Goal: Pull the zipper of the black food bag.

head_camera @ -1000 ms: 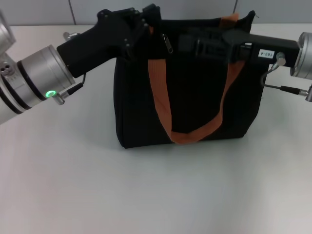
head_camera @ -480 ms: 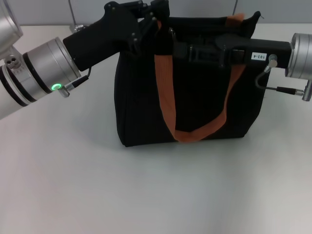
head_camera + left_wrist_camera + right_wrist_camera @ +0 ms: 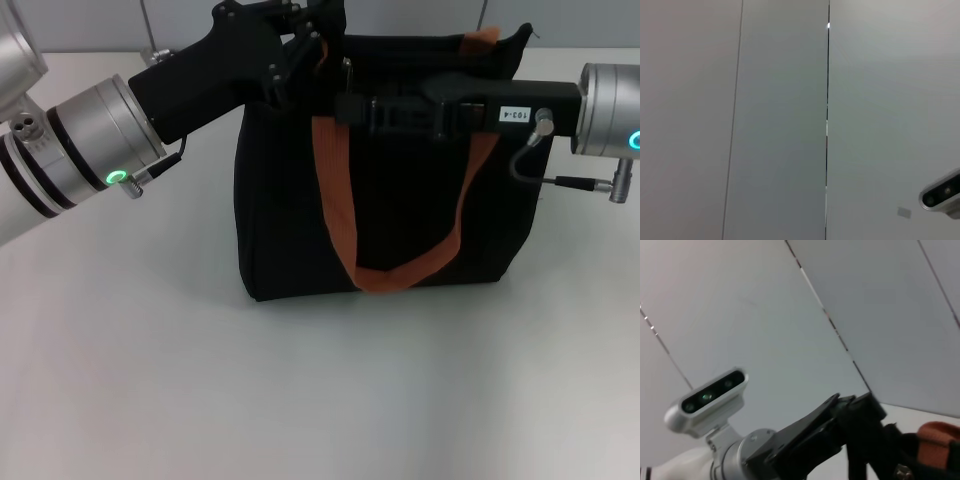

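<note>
The black food bag (image 3: 400,200) stands upright at the middle back of the white table, its front orange handle (image 3: 335,190) hanging down. My left gripper (image 3: 312,42) is shut on the bag's top left corner; it also shows in the right wrist view (image 3: 860,412). The small silver zipper (image 3: 347,72) sticks up on the bag's top edge, just right of that corner. My right gripper (image 3: 342,108) reaches in level from the right across the bag's upper front, its tip just below the zipper tab. Dark on dark hides any contact.
The white table (image 3: 300,400) stretches in front of the bag. A grey panelled wall (image 3: 780,125) stands behind. The second orange handle (image 3: 480,40) shows at the bag's top right. The left wrist view shows only wall and a camera housing (image 3: 940,194).
My left gripper rose a little and the bag's top left corner rose with it. My right gripper slid left along the bag's top toward the zipper tab.
</note>
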